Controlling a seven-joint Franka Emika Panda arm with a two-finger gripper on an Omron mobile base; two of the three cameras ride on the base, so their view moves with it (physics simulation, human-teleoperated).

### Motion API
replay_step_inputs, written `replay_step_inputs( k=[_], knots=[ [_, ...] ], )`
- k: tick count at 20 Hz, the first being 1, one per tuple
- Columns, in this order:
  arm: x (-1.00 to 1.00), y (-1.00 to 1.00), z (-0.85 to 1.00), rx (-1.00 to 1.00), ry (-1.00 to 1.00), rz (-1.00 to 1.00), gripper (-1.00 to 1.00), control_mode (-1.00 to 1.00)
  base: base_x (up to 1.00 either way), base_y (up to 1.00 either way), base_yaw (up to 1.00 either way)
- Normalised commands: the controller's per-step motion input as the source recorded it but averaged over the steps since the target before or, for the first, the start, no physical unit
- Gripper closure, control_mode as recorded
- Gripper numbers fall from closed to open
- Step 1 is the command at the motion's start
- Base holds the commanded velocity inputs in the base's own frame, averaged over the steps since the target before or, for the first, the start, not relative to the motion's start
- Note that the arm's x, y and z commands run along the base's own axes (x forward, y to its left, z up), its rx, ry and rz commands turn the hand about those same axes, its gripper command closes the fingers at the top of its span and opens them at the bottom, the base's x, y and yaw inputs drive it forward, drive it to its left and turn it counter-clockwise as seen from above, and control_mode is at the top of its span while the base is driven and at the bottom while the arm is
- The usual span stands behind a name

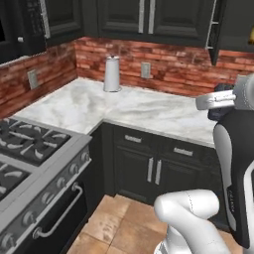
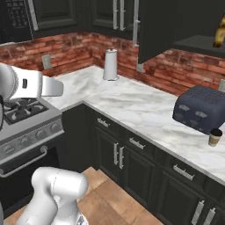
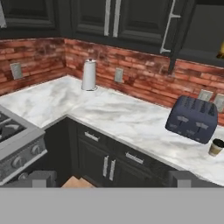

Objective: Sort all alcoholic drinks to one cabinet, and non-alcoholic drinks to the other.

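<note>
One non-alcoholic drink, a small tan paper cup with a dark lid [image 2: 215, 137], stands on the marble counter just right of the toaster; it is also the cup [image 3: 215, 147] in the hand view. In the open upper cabinet [image 2: 197, 44] at the far right edge, a sliver of an amber-brown bottle [image 2: 218, 33] shows on the shelf, and the same amber bottle [image 3: 221, 52] is cut off by the frame. My gripper [image 3: 110, 179] is open and holds nothing. It hangs well back from the counter, over the floor, and its two fingertips [image 3: 39, 178] stand wide apart.
A dark blue toaster [image 2: 200, 110] sits on the marble counter [image 2: 145, 110]. A white paper towel roll [image 1: 112, 74] stands against the brick wall near the corner. A gas stove [image 1: 25, 149] is at the left. The open cabinet door [image 2: 154, 26] juts out above the counter.
</note>
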Motion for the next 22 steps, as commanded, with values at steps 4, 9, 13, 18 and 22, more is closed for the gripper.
replay_step_inputs(
  k=[4,9,13,18,22],
  knots=[
    [0.00,0.00,0.00,0.00,0.00,0.00,-1.00,1.00,0.04,-0.56,-0.15],
    [0.00,0.00,0.00,0.00,0.00,0.00,-1.00,1.00,0.00,-0.53,-0.14],
    [0.00,0.00,0.00,0.00,0.00,0.00,-1.00,1.00,0.00,-0.42,-0.14],
    [0.00,0.00,0.00,0.00,0.00,0.00,-1.00,1.00,0.03,-0.32,-0.20],
    [0.00,0.00,0.00,0.00,0.00,0.00,-1.00,1.00,0.03,-0.30,-0.27]
  ],
)
